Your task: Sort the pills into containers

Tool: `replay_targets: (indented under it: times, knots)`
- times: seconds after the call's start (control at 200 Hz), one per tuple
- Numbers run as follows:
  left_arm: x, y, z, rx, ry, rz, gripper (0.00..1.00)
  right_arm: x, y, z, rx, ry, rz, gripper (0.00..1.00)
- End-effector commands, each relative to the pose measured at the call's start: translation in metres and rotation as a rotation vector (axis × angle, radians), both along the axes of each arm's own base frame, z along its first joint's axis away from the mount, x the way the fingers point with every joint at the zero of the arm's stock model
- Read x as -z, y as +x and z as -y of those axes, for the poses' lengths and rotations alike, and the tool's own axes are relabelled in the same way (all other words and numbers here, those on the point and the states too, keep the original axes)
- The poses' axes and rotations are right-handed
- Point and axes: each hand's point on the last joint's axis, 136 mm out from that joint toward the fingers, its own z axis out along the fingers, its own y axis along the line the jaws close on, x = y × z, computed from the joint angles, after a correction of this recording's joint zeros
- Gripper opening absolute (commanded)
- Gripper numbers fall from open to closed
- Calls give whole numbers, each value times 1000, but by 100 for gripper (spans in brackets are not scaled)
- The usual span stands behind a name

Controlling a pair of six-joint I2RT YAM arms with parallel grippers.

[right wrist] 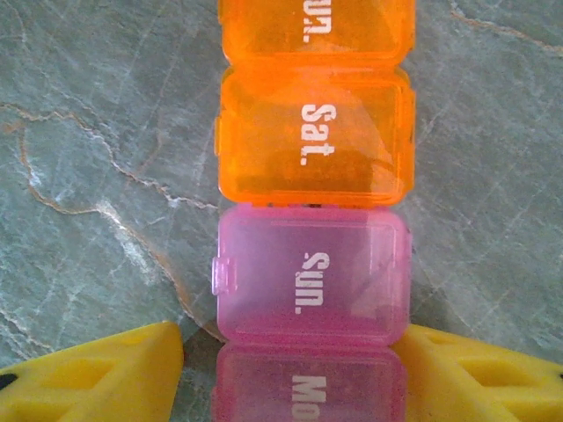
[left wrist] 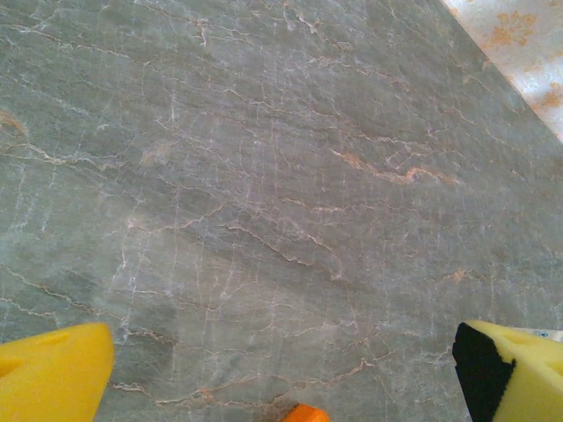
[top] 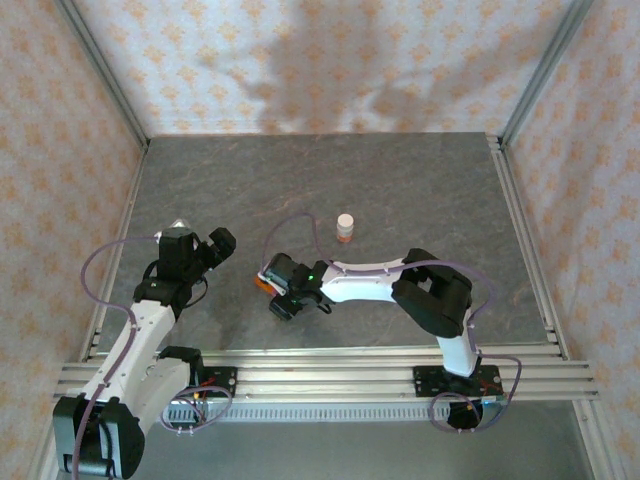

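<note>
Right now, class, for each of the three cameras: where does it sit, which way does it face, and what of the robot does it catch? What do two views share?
Top view: above and behind the arms, looking down over the table; shows both arms, left gripper and right gripper.
Left wrist: on the left arm, facing down at the table; its yellow fingertips, wide apart.
Right wrist: straight down on the pill box; yellow fingertips either side.
Shared: top and right wrist both show the pill box.
</note>
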Motion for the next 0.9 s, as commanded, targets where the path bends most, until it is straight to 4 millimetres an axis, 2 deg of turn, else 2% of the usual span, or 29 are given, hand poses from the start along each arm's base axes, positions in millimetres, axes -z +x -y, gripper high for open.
replay_targets:
  times: [0.0,0.165,0.29,0.445,0.656,0.896]
  knots:
    - [2,1,1,-2,-6,7,100,11,12,-2,28,-18,29,65]
    - [4,1,0,-5,-6,4,100,14,13,-6,30,-17,27,62]
    - [4,0,2,4,-9,2,100,16,13,-5,32,-18,23,48]
    - [4,-2,6,18,-22,5,100,8,14,-2,53,-5,36,32]
    - [-7,-2,24,67,-113,55,100,-17,27,10,149,58,69,31]
    - [-31,6,67,166,-252,155,100,-44,41,36,302,125,58,31]
